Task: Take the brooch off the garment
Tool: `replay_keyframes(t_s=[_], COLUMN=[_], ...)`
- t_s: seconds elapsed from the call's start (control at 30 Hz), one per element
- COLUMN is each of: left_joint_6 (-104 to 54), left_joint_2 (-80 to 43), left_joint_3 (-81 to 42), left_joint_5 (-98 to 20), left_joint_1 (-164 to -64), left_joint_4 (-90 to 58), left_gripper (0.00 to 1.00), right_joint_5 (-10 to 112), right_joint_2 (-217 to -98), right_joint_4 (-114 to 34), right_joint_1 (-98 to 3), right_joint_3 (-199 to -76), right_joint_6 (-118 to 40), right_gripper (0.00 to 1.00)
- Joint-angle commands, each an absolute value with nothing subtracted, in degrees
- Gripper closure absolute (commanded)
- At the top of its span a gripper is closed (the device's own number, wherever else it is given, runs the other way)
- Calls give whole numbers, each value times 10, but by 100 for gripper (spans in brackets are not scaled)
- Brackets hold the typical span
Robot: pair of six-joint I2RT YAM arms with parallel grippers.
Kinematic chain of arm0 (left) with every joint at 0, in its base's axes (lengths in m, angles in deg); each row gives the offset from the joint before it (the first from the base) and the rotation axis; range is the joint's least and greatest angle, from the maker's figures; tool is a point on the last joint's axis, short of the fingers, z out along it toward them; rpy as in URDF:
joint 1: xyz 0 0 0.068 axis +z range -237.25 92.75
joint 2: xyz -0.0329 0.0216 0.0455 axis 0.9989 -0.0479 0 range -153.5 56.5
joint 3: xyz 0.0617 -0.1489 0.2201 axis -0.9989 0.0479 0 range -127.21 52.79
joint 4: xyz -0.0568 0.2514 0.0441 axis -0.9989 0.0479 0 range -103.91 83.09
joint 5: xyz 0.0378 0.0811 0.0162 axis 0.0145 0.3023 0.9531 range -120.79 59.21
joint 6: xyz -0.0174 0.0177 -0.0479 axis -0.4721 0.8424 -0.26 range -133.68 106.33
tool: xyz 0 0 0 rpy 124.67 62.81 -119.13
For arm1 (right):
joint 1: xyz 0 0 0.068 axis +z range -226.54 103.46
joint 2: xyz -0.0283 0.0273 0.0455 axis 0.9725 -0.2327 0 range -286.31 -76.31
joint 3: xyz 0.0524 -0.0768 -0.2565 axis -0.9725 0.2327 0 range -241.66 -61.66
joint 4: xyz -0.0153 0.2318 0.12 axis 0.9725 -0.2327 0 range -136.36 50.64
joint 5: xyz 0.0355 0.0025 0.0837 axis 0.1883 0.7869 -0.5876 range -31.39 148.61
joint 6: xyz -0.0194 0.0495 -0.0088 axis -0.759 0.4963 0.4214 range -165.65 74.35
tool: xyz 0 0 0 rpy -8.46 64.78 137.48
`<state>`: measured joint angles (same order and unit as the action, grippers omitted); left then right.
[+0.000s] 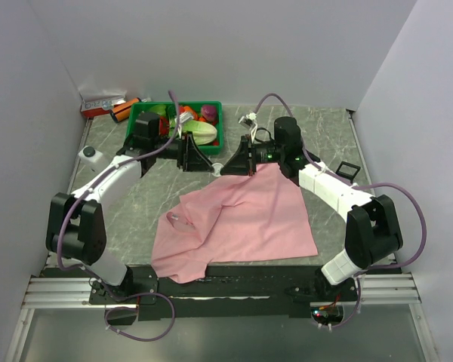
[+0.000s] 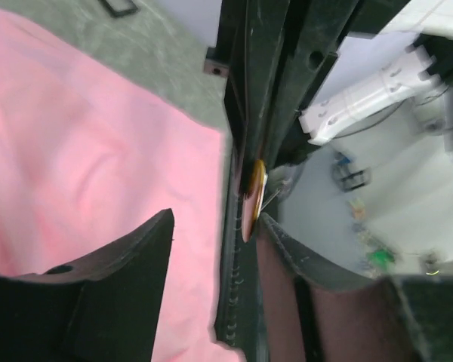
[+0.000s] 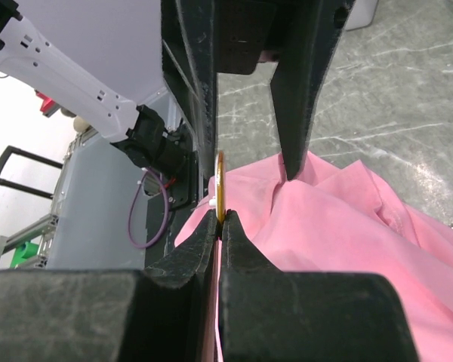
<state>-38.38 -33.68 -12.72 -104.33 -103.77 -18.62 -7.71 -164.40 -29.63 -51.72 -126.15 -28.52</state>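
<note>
garment (image 1: 241,219): one, pink
brooch (image 3: 220,185): one, gold, off the garment, held in the right claw
arms: two, left arm (image 1: 113,181) and right arm (image 1: 332,188), either side of the garment
claws: two, left claw (image 1: 190,154) and right claw (image 1: 240,160), both at the brooch
green bin (image 1: 217,121): one, beyond the garment; its toys are too jumbled to count
black frame (image 1: 348,170): one, right of the garment
surface (image 1: 128,219): one
</note>
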Motion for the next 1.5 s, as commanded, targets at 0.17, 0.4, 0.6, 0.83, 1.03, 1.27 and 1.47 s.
replay_keyframes(t_s=[0.17, 0.4, 0.6, 0.83, 1.03, 1.27, 1.47], left_joint_6=[-72, -63, -171, -247, -306, -356, -368], left_joint_2=[-296, -299, -300, -310, -323, -327, -335], left_joint_3=[-198, -206, -181, -167, -161, -144, -141], left_joint_5=[-996, -977, -978, -990, -996, -1002, -1000], left_joint_1=[-1076, -1087, -1087, -1083, -1074, -1062, -1061], left_joint_4=[60, 66, -13, -79, -134, -178, -187], left_gripper=[48, 51, 55, 63, 68, 76, 82], right_joint_5=[-86, -82, -82, -83, -84, -84, -90], right_joint_2=[-1619, -1623, -1617, -1611, -1611, -1610, -1608], right_joint_4=[-253, -254, -269, -284, -293, -300, -329], right_joint_1=[-513, -514, -511, -511, -509, -506, -497], right_joint_3=[-1262, -1266, -1264, -1264, -1266, -1271, -1289], right_joint_6=[-243, -238, -256, -277, -292, -305, -340], right_gripper=[100, 100, 100, 100, 100, 100, 100])
